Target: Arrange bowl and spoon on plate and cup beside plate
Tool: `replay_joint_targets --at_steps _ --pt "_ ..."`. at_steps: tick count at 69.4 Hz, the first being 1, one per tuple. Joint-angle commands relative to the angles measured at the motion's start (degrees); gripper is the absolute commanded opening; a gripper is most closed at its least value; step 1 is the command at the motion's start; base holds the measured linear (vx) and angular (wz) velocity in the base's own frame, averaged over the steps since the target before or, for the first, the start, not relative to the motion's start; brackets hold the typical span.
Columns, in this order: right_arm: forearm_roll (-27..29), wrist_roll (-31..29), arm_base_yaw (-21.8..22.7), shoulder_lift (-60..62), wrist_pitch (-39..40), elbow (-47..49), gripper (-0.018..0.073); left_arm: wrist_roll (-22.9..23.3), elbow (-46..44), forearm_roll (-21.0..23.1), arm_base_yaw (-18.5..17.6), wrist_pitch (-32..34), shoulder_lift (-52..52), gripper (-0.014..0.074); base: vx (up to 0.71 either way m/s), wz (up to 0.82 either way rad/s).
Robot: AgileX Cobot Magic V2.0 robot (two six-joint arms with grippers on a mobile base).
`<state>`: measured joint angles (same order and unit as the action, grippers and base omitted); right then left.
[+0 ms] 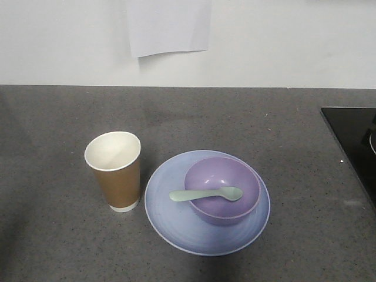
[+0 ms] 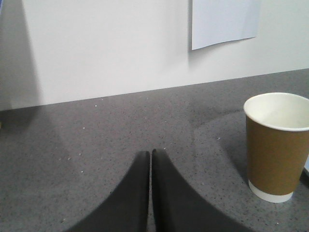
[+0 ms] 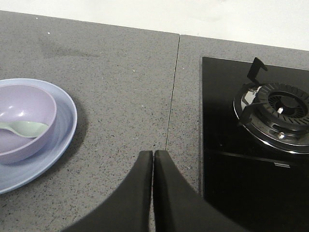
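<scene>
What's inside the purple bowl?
The mint spoon lies across the bowl, scoop inside, handle sticking over the rim above the plate. The bowl's bottom under the scoop is hidden.

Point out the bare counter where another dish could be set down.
Bare counter lies left of the cup, behind the plate toward the wall, and between plate and stove. It is crowded between cup and plate, which nearly touch; the plate itself holds the bowl.

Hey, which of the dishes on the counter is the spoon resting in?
The purple bowl. The mint spoon lies across it, handle over the rim. The blue plate sits underneath the bowl, and the brown cup stands apart.
</scene>
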<state>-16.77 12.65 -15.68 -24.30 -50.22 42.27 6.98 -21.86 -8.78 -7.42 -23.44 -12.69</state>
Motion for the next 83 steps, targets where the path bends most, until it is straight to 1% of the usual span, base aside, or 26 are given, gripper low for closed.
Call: replay_joint_targets --at_steps 1,6,12,17,22,28,31,41,54,83 --pt "-1.2 -0.4 0.1 -0.5 4.0 1.2 -0.0010 -6.6 4.3 4.3 1.6 14.1 2.3 -0.0008 0.00 0.00" --pt "-1.2 -0.4 0.1 -0.5 4.0 1.2 -0.0010 -10.1 9.2 7.5 2.7 21.2 4.5 -0.0008 0.00 0.00" --pt "-1.2 -0.4 0.1 -0.5 4.0 1.2 -0.0010 -11.7 14.4 10.6 3.9 27.9 6.5 -0.0008 0.00 0.00" --pt "-1.2 -0.4 0.1 -0.5 4.0 1.2 -0.0010 -11.7 18.0 11.0 4.7 31.5 7.8 -0.0008 0.00 0.00" --pt "-1.2 -0.4 0.1 -0.5 4.0 1.2 -0.0010 -11.5 20.6 11.0 5.4 32.6 9.0 -0.0008 0.00 0.00" --pt "-1.2 -0.4 0.1 -0.5 4.0 1.2 -0.0010 -10.5 23.0 11.0 6.4 32.5 10.5 -0.0008 0.00 0.00" --pt "-1.2 -0.4 0.1 -0.5 4.0 1.2 -0.0010 -9.7 22.9 10.6 6.7 29.8 11.3 -0.0008 0.00 0.00" --pt "-1.2 -0.4 0.1 -0.5 4.0 1.2 -0.0010 -9.8 22.9 10.4 7.8 27.9 13.9 -0.0008 0.00 0.00" --pt "-1.2 -0.4 0.1 -0.5 3.8 1.2 -0.0011 -9.7 22.9 10.4 7.9 27.0 14.2 -0.0008 0.00 0.00" --pt "-1.2 -0.4 0.1 -0.5 3.8 1.2 -0.0011 -9.7 22.9 10.5 7.9 27.1 14.1 -0.0008 0.00 0.00"
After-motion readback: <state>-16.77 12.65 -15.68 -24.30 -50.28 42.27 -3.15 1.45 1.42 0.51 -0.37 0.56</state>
